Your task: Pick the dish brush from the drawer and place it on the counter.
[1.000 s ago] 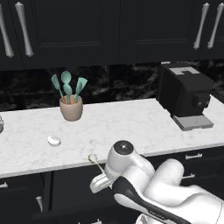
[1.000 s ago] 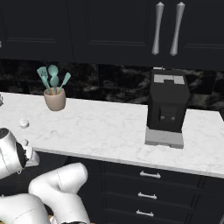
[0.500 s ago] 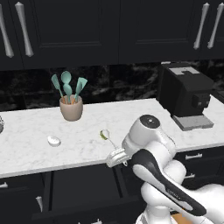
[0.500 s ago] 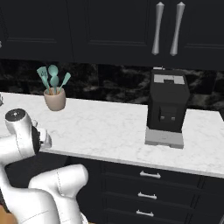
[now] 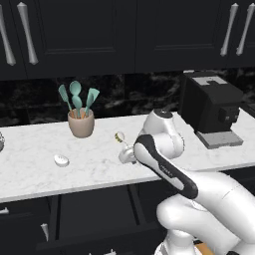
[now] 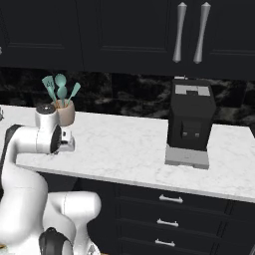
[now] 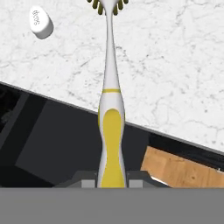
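One slip worries me: my pincer [image 7: 112,183] is clenched on the brush [image 7: 112,127] handle's tip, over the desk's [image 7: 175,65] front edge; it could drop into the drawer [image 7: 57,144].

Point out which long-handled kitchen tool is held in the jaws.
The dish brush, with its yellow-and-white handle clamped in the jaws above the counter. The teal spatulas stand untouched in their cup.

Plenty of bare counter [image 5: 99,169] in the middle. Stuff in the way: utensil cup [image 5: 81,123] at the back left, small white lump [image 5: 61,160] nearer the front, probably soap, and the coffee machine [image 5: 211,109] blocking the right end.
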You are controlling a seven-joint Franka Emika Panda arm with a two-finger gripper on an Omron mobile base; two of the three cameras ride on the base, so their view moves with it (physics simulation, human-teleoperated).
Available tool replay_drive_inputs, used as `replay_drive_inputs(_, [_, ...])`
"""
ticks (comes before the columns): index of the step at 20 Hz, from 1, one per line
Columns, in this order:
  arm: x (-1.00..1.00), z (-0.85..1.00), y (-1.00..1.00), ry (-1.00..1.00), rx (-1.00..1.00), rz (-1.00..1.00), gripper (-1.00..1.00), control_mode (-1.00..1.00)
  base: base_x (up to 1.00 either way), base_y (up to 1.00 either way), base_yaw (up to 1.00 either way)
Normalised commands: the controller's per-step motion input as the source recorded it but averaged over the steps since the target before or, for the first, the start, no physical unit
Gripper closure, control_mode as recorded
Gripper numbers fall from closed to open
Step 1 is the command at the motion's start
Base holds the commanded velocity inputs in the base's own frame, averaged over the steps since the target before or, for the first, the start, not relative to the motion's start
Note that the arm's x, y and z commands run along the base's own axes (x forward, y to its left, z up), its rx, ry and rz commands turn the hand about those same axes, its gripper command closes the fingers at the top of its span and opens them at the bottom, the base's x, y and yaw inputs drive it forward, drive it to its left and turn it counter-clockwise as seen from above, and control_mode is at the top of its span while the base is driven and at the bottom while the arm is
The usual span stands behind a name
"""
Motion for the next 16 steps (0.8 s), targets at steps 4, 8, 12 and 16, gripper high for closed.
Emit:
replay_drive_inputs(4, [0.56, -0.52, -0.13, 0.01, -0.01, -0.08, 1.0, -1.0, 0.0, 0.0, 0.0])
replay_drive_inputs(8, [0.28, -0.73, -0.07, 0.03, -0.03, -0.03, 1.0, -1.0, 0.0, 0.0, 0.0])
replay_drive_inputs(12, [0.25, -0.76, 0.0, 0.0, -0.03, 0.0, 1.0, -1.0, 0.0, 0.0, 0.0])
replay_drive_inputs(16, [0.44, -0.53, 0.0, 0.0, 0.0, 0.0, 1.0, -1.0, 0.0, 0.0, 0.0])
